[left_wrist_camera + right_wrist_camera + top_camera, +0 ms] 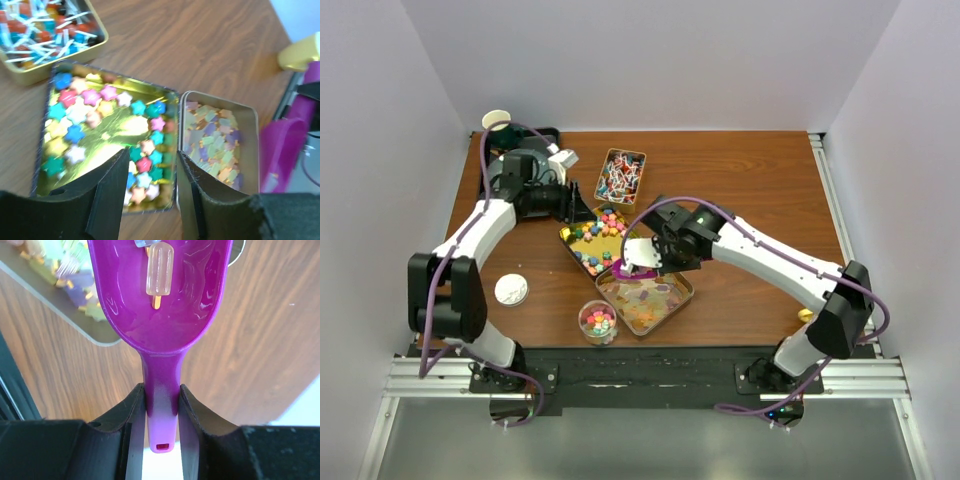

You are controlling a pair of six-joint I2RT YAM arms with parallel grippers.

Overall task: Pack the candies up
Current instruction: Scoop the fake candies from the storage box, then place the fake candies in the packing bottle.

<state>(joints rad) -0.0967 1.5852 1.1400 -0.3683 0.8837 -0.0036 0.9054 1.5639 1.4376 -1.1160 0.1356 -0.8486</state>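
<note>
popsicle candy (159,268) lengthwise in scoop (161,327); stick handleward

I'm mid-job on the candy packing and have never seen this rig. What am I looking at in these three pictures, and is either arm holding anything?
These are two robot arms bolted at the near edge of a wooden table. The wide picture looks down from above and behind them: left arm on the left, right arm on the right. The other two come from a camera on each wrist, looking along its own jaws. On the table sit a lollipop tin, a star-candy tin and a gummy tin, all open, plus a clear cup holding candies and a white lid. The left arm's jaws stand open and empty above the star-candy tin. The right arm's jaws are shut on the handle of a purple scoop, which carries at least two gummies.
</note>
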